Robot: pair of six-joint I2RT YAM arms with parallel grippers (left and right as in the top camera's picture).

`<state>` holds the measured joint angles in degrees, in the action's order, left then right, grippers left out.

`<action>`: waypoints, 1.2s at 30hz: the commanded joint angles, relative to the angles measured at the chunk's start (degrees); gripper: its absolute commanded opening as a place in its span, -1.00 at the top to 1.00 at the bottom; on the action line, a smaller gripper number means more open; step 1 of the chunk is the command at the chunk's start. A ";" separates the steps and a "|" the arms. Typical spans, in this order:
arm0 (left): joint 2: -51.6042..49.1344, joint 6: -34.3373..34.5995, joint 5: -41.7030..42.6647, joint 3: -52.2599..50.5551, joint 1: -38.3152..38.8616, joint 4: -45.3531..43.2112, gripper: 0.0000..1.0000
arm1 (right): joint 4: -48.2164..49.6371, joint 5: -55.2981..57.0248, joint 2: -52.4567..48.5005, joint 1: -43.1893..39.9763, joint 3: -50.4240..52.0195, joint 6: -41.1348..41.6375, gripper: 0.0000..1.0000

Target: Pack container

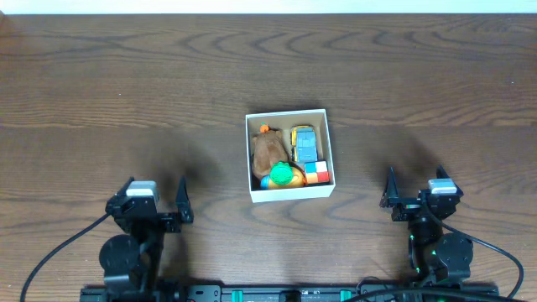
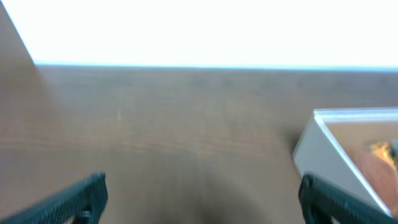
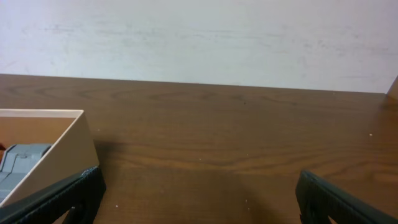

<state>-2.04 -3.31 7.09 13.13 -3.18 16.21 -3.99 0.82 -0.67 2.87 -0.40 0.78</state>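
Observation:
The container (image 1: 289, 114) is a small square white-walled box at the table's middle. It holds a brown plush toy (image 1: 267, 150), a yellow and blue toy car (image 1: 304, 143), a green and orange toy (image 1: 281, 174) and a coloured cube (image 1: 316, 173). My left gripper (image 1: 159, 204) is open and empty near the front edge, left of the container. My right gripper (image 1: 415, 191) is open and empty near the front edge, to its right. The container's corner shows at the right of the left wrist view (image 2: 323, 140) and at the left of the right wrist view (image 3: 68, 146).
The dark wooden table (image 1: 126, 92) spreads all round the container. A pale wall (image 3: 205, 37) stands beyond the far edge. Black cables (image 1: 50, 252) trail from both arm bases at the front.

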 commanded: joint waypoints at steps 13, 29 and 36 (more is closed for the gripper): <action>1.95 -5.44 -2.67 -12.92 -0.33 -17.99 -0.96 | -0.26 -0.42 0.35 0.52 0.09 -0.63 -0.98; 1.95 -2.82 -4.13 -12.92 0.37 -12.37 -0.96 | -0.26 -0.42 0.35 0.52 0.09 -0.63 -0.99; 1.95 -1.99 -4.11 -12.90 1.60 -12.37 -0.96 | -0.26 -0.42 0.35 0.52 0.09 -0.63 -0.99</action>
<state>-0.58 -6.00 3.42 0.80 -2.42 1.23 -3.99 0.82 -0.67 2.87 -0.40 0.78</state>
